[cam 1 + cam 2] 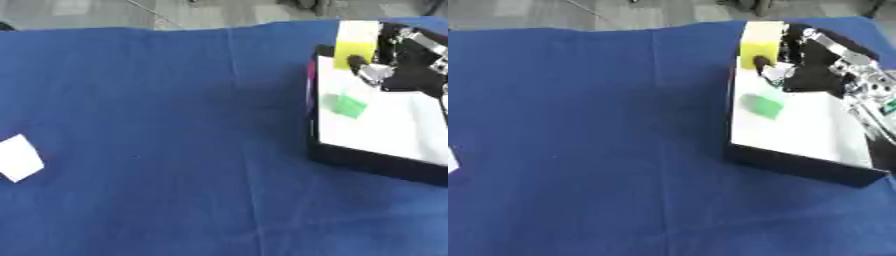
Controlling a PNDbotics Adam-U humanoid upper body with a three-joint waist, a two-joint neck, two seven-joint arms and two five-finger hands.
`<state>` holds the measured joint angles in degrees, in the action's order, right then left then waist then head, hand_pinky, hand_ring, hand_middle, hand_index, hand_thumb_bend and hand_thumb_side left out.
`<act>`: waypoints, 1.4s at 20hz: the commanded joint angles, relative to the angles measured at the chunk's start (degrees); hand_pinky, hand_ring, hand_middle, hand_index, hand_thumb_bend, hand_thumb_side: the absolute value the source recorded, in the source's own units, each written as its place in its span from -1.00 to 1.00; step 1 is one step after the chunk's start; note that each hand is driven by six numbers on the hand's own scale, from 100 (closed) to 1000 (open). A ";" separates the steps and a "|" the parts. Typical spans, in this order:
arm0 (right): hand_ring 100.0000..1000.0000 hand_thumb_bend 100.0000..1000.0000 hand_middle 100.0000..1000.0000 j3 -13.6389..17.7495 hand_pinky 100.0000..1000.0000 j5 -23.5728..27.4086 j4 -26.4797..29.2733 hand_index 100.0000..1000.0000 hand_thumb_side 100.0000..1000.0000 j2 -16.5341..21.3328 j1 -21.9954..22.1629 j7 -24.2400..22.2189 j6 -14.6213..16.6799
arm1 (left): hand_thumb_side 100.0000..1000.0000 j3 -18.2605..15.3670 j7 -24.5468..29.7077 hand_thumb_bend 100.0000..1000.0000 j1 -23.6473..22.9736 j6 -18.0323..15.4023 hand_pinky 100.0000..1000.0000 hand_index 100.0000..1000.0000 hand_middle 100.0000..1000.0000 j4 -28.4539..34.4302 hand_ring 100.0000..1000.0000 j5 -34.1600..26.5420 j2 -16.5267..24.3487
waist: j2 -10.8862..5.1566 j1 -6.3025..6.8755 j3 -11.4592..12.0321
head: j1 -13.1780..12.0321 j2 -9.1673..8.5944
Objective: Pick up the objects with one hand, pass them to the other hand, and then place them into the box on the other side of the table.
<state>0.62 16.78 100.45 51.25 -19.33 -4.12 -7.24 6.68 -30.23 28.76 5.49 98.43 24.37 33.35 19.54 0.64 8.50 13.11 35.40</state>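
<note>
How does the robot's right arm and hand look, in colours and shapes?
The right hand is black with silver, metallic parts behind its black fingertips. The right arm behind it is mostly black, with silver, blocky joint parts along it, entering from the upper right over the box. No cables or markings can be made out. The left hand is not visible.

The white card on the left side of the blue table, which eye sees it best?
The left eye view. There the white card shows almost whole, a tilted white square lying on the blue cloth near the left edge. In the right eye view only a small white sliver of it peeks in at the left edge, so its shape is cut off.
</note>
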 commanded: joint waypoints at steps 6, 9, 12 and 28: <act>0.85 -1.00 0.07 4.25 0.75 -9.88 0.35 0.10 -1.00 2.66 4.60 7.71 -1.64 | 0.10 -3.23 -2.01 -0.83 -1.21 1.63 0.70 0.68 0.47 1.15 0.54 -2.89 2.54 | -0.72 0.47 -0.47 | 1.53 -0.99; 0.83 -1.00 0.08 4.97 0.72 -13.89 0.58 0.11 -1.00 3.04 6.30 9.07 -2.20 | 0.10 -3.47 -2.42 -0.82 -1.61 1.72 0.70 0.68 0.47 1.26 0.54 -2.92 2.87 | -0.69 0.51 -0.56 | 1.49 -0.79; 0.89 -1.00 0.22 5.46 0.72 -18.65 0.65 0.25 -1.00 3.21 7.68 8.43 -2.87 | 0.08 -3.81 -2.81 -0.80 -1.78 1.88 0.70 0.68 0.47 1.33 0.55 -2.82 3.05 | -0.68 0.50 -0.54 | 1.61 -0.57; 1.00 -0.30 1.00 7.58 1.00 -34.99 -0.97 1.00 -0.92 3.92 10.28 -4.67 -0.55 | 0.04 -4.14 -3.29 -0.76 -1.74 2.40 0.71 0.69 0.48 1.50 0.55 -2.36 3.18 | -0.68 0.33 -0.26 | -0.90 0.86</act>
<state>7.10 -17.28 99.05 52.71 -8.91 -8.70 -7.54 3.23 -33.35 26.52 7.82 98.78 21.69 34.36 19.73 1.05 8.20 12.46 36.17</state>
